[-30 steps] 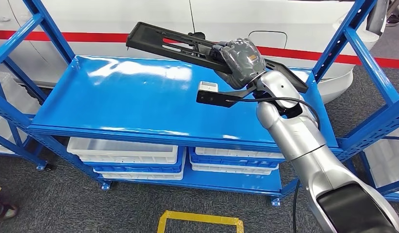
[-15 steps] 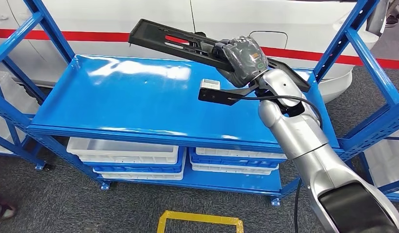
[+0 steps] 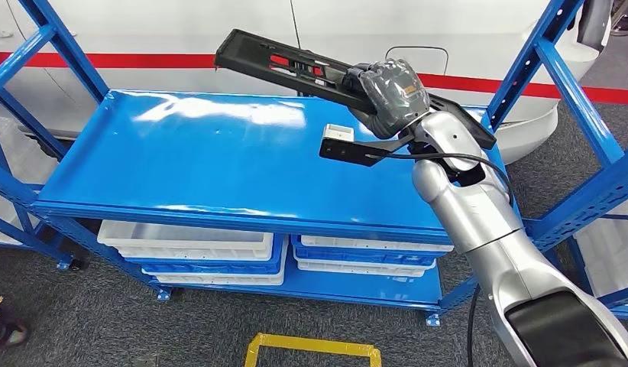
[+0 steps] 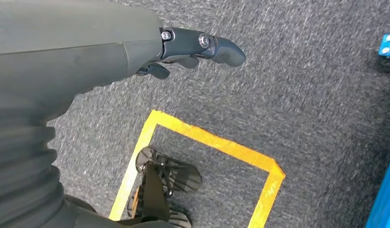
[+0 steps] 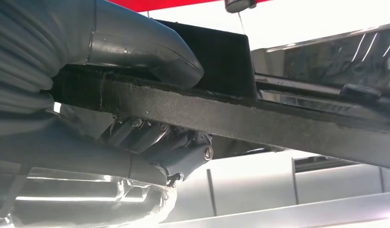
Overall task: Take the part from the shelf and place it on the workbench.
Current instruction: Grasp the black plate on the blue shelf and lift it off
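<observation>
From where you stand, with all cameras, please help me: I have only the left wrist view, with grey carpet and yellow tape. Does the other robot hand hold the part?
Observer: Yes. The right robot hand grips the long black part, lifted above the blue shelf.
Operator: Is the grip firm?
Observer: In the right wrist view the thumb lies on one face of the part and the fingers curl under the other.
Operator: What is behind the shelf?
Observer: A white car with a red stripe.
</observation>
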Robot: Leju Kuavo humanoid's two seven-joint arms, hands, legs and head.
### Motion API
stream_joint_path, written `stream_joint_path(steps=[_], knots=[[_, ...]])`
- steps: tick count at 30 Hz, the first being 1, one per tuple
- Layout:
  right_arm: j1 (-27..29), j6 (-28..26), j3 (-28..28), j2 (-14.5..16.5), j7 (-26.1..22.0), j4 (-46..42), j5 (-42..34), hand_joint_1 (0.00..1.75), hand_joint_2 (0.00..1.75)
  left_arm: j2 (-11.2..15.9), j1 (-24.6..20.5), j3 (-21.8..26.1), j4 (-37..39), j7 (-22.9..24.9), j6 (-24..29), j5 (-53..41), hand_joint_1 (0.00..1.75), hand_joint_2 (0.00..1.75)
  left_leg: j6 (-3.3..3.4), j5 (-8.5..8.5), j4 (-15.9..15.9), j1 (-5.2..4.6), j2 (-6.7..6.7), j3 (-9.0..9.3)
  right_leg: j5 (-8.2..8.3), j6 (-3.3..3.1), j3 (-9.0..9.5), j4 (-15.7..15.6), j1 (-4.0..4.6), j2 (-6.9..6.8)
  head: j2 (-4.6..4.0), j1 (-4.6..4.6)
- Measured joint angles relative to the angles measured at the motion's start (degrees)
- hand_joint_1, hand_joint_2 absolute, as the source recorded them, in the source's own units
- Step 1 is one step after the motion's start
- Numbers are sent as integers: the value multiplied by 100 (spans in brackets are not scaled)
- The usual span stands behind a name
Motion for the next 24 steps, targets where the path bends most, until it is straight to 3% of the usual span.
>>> stream_joint_path(steps=[2, 4, 5, 6, 7, 8, 10, 13, 15, 17, 19, 20, 21, 22, 24], knots=[[-2, -6, -3, 6, 1, 1, -1, 175, 175, 2, -3, -2, 0, -5, 3, 0, 0, 175, -76, -289, 514, 31, 17, -239, -6, -73, 17, -8, -10, 6, 0, -15], [9, -8, -2, 10, 1, 11, -1, 175, 175, -1, -3, -4, 0, -9, 3, 0, 0, 175, -121, -606, 1281, 50, 23, -630, -13, -110, 20, -7, 14, 10, 0, -21], [20, -8, -1, 10, 1, 20, 0, 175, 175, -1, -2, -4, 0, -10, 2, -1, 0, 175, -125, -653, 1523, 55, 24, -773, -15, -112, 22, -6, 28, 13, 0, -22], [29, -8, -1, 10, 1, 28, 1, 175, 175, 0, -1, -4, 0, -10, 2, -1, 0, 175, -115, -579, 1537, 55, 24, -808, -16, -114, 26, -5, 41, 19, 0, -22], [33, -9, -1, 10, 1, 34, 2, 175, 175, 2, -1, -4, 0, -11, 1, -3, 0, 175, -88, -400, 1321, 52, 23, -728, -17, -115, 34, -4, 55, 27, 0, -22], [32, -11, -1, 11, 0, 36, 3, 175, 175, 5, -2, -4, 0, -11, 1, -4, 0, 175, -44, -163, 925, 45, 22, -552, -18, -115, 46, -5, 70, 36, 0, -23], [19, -18, -2, 11, -1, 37, 5, 175, 175, 19, -8, -5, -1, -13, -1, -9, 0, 175, 55, 130, 200, 15, 28, -200, -18, -113, 54, -8, 103, 48, 0, -15], [20, -28, -3, 6, -2, 43, 7, 175, 175, 27, -14, -8, -2, -19, -3, -15, 0, 175, 135, 175, -50, -32, 40, -94, 0, -82, 44, -27, 121, 45, 0, -24], [19, -33, -10, 2, -2, 44, 9, 175, 175, 22, -16, -7, -2, -22, -2, -15, 0, 175, 191, 255, -172, -2, 58, -42, -51, -58, -10, 42, 146, 34, 0, -20], [1, -45, -20, -14, -2, 47, 8, 175, 175, 16, -25, -7, -2, -26, -3, -15, 0, 175, 248, 339, -289, 30, 79, -2, -310, -75, -251, 550, 150, 25, 0, -6], [14, -54, -22, -28, -2, 60, 7, 175, 175, 18, -30, -7, -2, -28, -3, -15, 0, 175, 263, 363, -302, 25, 80, -17, -644, -74, -605, 1370, 114, 23, 0, 2], [37, -54, -22, -33, -2, 69, 8, 175, 175, 17, -29, -7, -2, -28, -4, -15, 0, 175, 257, 367, -300, 26, 78, -23, -727, -42, -709, 1627, 95, 22, 0, 4], [58, -54, -22, -37, -2, 78, 8, 175, 175, 13, -27, -7, -2, -28, -4, -15, 0, 175, 248, 372, -297, 27, 73, -27, -725, 9, -708, 1673, 73, 19, 0, 4], [70, -54, -22, -40, -2, 83, 8, 175, 175, 9, -27, -7, -2, -28, -4, -15, 0, 175, 235, 375, -288, 31, 66, -31, -636, 73, -586, 1471, 45, 13, 0, 6], [59, -54, -25, -45, -2, 86, 8, 175, 175, 1, -27, -7, -2, -28, -5, -15, 0, 175, 185, 358, -231, 24, 54, -56, -360, 177, -125, 627, -11, -17, 0, 12]])
